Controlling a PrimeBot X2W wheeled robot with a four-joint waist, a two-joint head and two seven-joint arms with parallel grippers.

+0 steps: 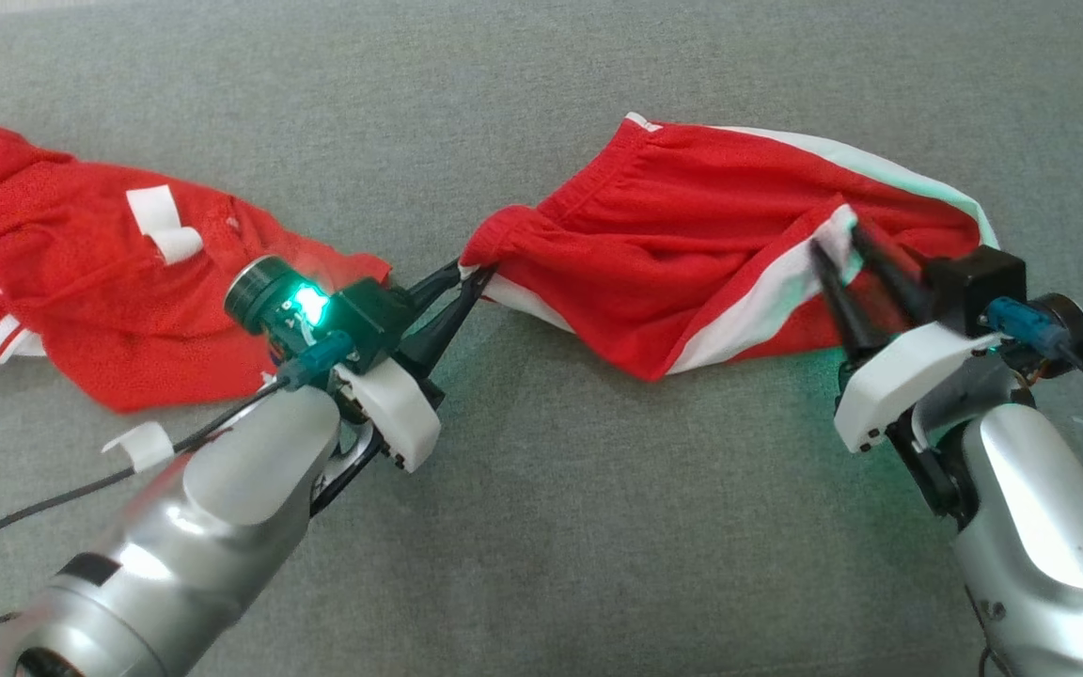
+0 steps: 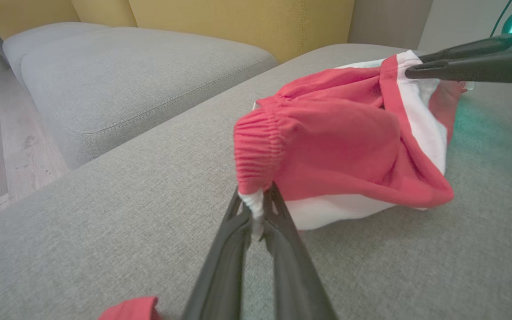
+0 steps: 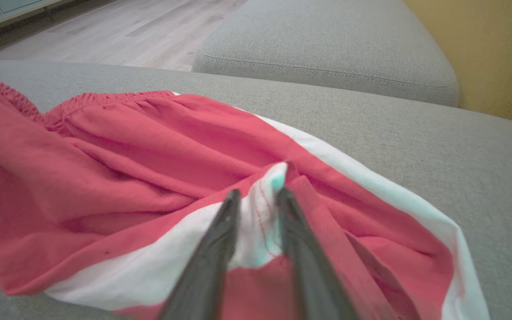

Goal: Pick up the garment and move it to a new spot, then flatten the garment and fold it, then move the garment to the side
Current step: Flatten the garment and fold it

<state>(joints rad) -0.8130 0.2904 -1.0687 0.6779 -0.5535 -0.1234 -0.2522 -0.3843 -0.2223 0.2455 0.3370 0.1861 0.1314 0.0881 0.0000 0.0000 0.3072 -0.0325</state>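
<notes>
Subject garment: red shorts (image 1: 692,216) with a white side stripe (image 1: 748,310), lying crumpled on the grey sofa seat (image 1: 551,517), right of centre in the head view. The left gripper (image 1: 478,271) has its jaws clamped on the end of the elastic waistband (image 2: 258,146), white trim pinched between them. The right gripper (image 1: 833,240) has its jaws set either side of a raised fold of the white stripe at the leg end. A narrow gap shows between them with cloth in it, and they are still closing and do not grip yet. Assessment: the task appears to be at an early stage. The shorts are bunched and sagging between the two grippers, neither flattened nor folded, and the final move aside is outstanding. A second red garment (image 1: 81,273) with white markings lies well apart, at the robot's left. The shorts rest directly on the seat and not inside any bin or basket.
</notes>
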